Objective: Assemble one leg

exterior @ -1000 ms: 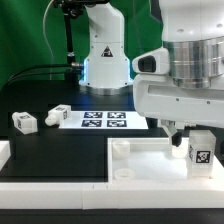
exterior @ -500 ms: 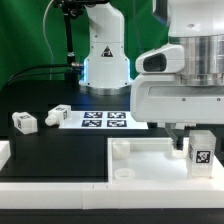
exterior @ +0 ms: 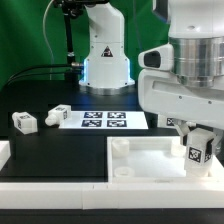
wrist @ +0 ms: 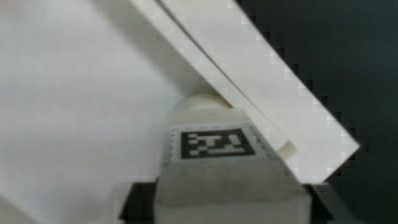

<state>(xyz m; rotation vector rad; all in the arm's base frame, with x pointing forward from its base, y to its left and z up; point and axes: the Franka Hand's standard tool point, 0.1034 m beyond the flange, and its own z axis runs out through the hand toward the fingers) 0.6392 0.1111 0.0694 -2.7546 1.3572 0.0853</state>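
My gripper (exterior: pixel 197 138) is shut on a leg (exterior: pixel 197 150), a small white block with a black-and-white tag. It holds the leg, slightly tilted, at the corner of the large white panel (exterior: pixel 150 158) on the exterior view's right. In the wrist view the leg (wrist: pixel 222 150) sits between my dark fingers (wrist: pixel 143 205), close to the panel's raised rim (wrist: pixel 249 75); my gripper (wrist: pixel 226 205) is at the frame's edge. Two more legs (exterior: pixel 25 122) (exterior: pixel 57 115) lie loose on the black table at the exterior view's left.
The marker board (exterior: pixel 100 120) lies flat mid-table. The arm's white base (exterior: pixel 105 55) stands behind it. A white block (exterior: pixel 4 152) sits at the left edge. A white strip (exterior: pixel 60 192) runs along the front.
The gripper has closed, so the held leg now sits tilted but in about the same place. The loose legs have not moved.
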